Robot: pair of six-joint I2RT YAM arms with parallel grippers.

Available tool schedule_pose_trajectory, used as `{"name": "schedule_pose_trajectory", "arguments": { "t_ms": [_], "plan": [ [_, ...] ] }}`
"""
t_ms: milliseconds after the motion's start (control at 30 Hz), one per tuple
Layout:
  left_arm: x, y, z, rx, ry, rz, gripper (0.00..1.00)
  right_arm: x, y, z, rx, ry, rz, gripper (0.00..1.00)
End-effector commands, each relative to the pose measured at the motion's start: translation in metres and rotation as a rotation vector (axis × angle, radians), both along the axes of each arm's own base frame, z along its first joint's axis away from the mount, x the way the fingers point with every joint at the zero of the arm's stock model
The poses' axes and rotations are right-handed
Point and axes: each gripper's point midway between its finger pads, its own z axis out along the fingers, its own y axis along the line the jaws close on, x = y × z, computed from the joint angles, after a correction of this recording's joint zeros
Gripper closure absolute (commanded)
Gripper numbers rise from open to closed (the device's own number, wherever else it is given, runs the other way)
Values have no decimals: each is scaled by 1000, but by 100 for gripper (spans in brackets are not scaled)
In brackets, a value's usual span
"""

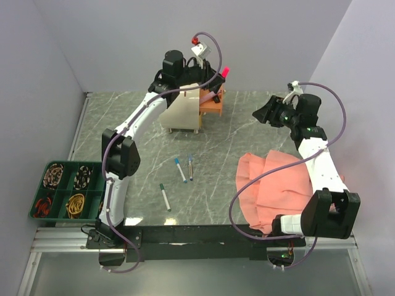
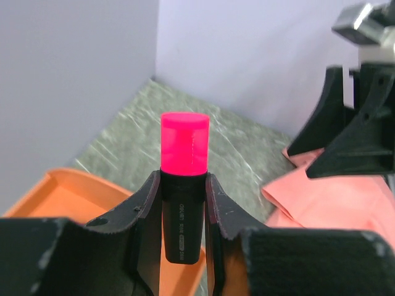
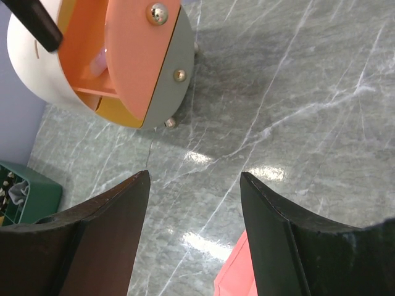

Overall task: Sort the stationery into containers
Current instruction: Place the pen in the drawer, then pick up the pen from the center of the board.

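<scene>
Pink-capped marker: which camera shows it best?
Left wrist: marker close up, pink cap and black barrel clamped in the left gripper. Top external shows only a tiny pink cap by the drawer. Right wrist: not clearly visible.

drawer: partly behind left gripper | cabinet: cropped at top

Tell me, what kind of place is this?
Probably a robot practice bench in a lab, not a home. A left arm and a right arm are fixed at the edge of a table boxed in by plain walls. The left claw holds a marker.
</scene>
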Motion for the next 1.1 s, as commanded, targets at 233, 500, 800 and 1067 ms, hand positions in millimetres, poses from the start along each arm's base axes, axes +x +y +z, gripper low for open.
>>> {"name": "schedule_pose_trajectory", "arguments": {
  "t_ms": [233,500,800,1067],
  "plan": [
    [50,25,46,-63,-151,237,66,17,-7,4,11,-21,-15,32],
    [75,47,36,-29,-159,329,53,26,-8,9,14,-28,-16,32],
    [79,65,85,-85,-267,436,27,19,-7,4,17,-16,-16,32],
    [32,124,160,-103,-288,569,15,5,-1,10,-1,-30,4,32]
  ]
}}
